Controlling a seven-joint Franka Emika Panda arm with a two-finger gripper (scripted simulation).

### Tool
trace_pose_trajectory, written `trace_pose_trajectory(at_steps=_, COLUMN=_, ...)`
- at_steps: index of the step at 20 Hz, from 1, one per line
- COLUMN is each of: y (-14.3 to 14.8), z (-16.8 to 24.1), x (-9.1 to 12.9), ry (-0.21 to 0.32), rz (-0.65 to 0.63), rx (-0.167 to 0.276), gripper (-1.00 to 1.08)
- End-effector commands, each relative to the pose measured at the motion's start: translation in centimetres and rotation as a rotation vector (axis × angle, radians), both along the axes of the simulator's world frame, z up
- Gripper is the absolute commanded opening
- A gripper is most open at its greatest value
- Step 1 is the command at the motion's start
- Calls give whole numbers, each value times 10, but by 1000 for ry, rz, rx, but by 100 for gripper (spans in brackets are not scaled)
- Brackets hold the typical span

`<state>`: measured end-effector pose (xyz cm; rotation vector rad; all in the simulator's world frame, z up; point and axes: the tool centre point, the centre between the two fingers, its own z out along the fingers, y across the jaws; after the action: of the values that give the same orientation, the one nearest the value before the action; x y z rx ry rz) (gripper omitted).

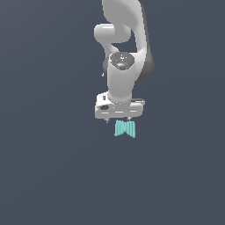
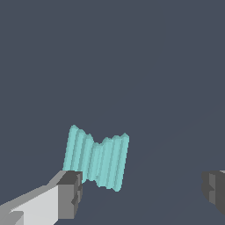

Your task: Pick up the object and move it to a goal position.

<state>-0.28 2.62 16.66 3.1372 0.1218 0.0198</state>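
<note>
The object (image 1: 125, 129) is a small teal ribbed bow-tie piece, narrower at its middle, lying on the dark grey floor just below my hand in the exterior view. In the wrist view the object (image 2: 96, 157) sits close to one finger (image 2: 70, 193), nearer that side than the other finger (image 2: 214, 190). My gripper (image 2: 143, 193) is open, with a wide gap between the fingers and nothing held. In the exterior view the gripper (image 1: 117, 119) hangs just above the object, its short fingertips apart and not touching the piece.
The white arm (image 1: 125, 44) rises behind the hand toward the top of the exterior view. A plain dark grey floor (image 1: 52, 167) surrounds the object on all sides.
</note>
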Motion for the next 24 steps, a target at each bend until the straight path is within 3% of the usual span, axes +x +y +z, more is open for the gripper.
trace_pose_trajectory(at_steps=1, y=0, z=0, x=0, ry=0, rz=0, rx=0, gripper=100)
trace_pose_trajectory(at_steps=10, y=12, z=-11, x=-9, ry=35, rz=31, rx=22, gripper=100)
trace_pose_trajectory(at_steps=24, y=13, z=-18, x=-11, ry=34, rz=127, rx=16, gripper=100)
